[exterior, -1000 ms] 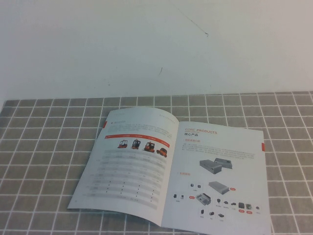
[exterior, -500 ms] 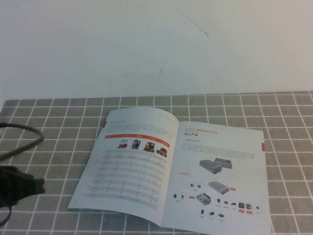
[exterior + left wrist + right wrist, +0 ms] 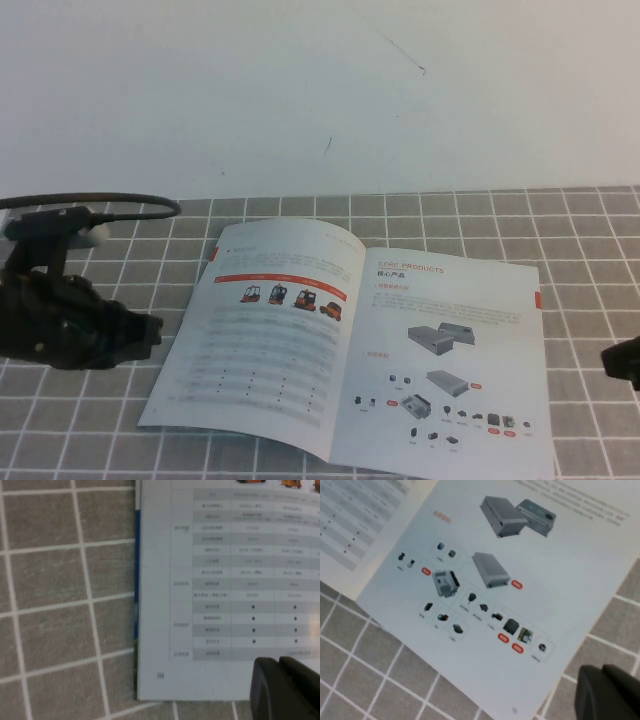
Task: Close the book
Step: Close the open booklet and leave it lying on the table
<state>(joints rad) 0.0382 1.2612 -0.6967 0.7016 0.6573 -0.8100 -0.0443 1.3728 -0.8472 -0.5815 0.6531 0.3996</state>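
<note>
1. Lying open and flat on the tiled desk (image 3: 90,230), the book (image 3: 350,340) has both pages face up, so none of the closing is done yet.
2. The left gripper (image 3: 146,336) is just beside the outer edge of the left page (image 3: 265,330), apart from it as far as the high view shows. I cannot tell whether it is apart or together.
3. The right gripper (image 3: 622,360) sits at the right border of the high view, near the right page (image 3: 450,350) but clear of it. Its state cannot be told either.
4. By my judgement the whole job is left: one page edge must be lifted, swung over the fold (image 3: 352,340) and laid down on the other page.
5. The left wrist view adds a close look at the left page's outer corner. It lies flat on the tiles, with a thin blue cover edge (image 3: 136,580) showing beneath it.
6. The right wrist view adds the right page's near corner, also flat on the desk.
7. Only the high view shows the whole book and both arms together.
</note>
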